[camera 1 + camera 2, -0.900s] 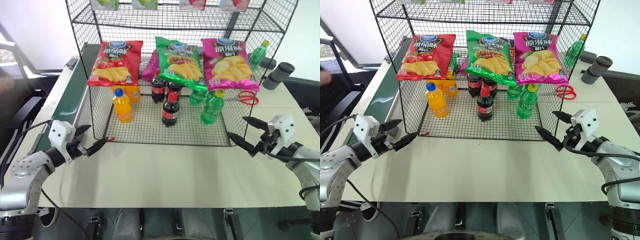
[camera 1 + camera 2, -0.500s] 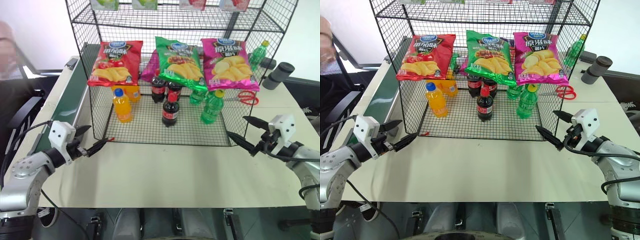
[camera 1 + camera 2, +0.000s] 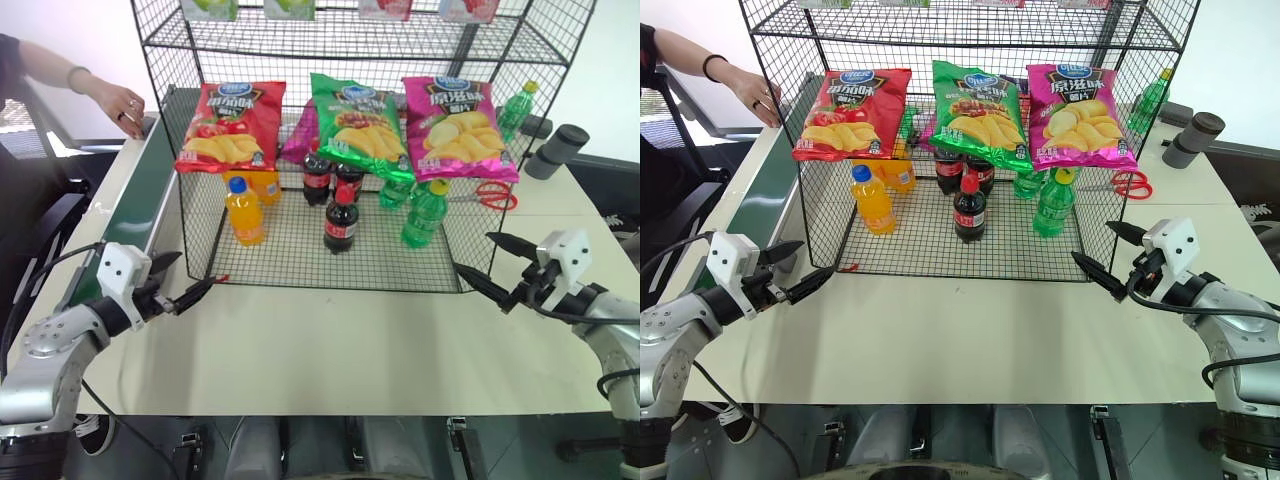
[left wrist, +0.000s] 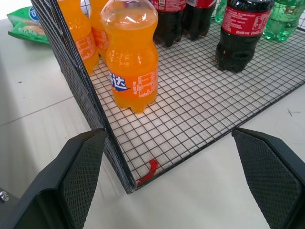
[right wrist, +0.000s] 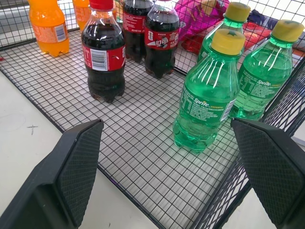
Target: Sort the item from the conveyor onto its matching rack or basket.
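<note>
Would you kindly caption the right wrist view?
Open right gripper facing cola bottles and Sprite bottles on the wire rack.

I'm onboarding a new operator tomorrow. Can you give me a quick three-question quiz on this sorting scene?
1. True or false: both the left pincer and right pincer are open and empty.
2. How many cola bottles stand on the rack floor? A) one B) three C) five
3. Fill in: a person's hand rests at the far end of the ____.

Key: 1 true; 2 B; 3 conveyor.
</note>
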Controlling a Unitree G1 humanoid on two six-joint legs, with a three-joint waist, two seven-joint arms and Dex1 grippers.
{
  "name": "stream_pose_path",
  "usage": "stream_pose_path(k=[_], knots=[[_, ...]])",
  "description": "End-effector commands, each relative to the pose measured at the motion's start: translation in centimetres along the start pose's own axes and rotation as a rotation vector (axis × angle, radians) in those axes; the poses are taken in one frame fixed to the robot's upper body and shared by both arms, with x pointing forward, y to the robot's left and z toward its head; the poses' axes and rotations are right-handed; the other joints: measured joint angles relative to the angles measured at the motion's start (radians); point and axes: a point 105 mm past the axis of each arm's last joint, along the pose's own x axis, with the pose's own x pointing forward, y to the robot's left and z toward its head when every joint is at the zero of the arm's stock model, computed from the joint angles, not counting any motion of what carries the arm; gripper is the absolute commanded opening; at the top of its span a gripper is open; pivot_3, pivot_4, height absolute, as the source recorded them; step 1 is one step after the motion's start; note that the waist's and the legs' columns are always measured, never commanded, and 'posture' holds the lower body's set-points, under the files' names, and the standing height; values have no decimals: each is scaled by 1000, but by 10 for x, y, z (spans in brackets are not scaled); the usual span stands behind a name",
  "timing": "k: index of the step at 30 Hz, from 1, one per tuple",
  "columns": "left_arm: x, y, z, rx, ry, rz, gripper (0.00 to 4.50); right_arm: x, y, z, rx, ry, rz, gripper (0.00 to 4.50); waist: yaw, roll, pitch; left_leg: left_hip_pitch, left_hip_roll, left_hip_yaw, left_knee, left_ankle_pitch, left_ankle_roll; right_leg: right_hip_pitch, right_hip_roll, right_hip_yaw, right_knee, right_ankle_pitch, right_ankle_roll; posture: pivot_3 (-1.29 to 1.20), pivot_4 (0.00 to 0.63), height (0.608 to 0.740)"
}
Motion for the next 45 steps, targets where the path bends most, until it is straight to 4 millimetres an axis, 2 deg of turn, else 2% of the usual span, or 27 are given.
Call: stream_pose_path(k=[1,45], knots=[[-4,3,15,63,-35,14,4500,0,-2,6,-26,-31,-7,4461,0,0,0,0,0,0,0,0,0,0,0,0,0,0,0,0,150,740],[-3,6,16,54,-48,30,4500,12,1,7,-29,-54,7,4461,0,0,0,0,0,0,1,0,0,0,0,0,1,0,0,0,150,740]])
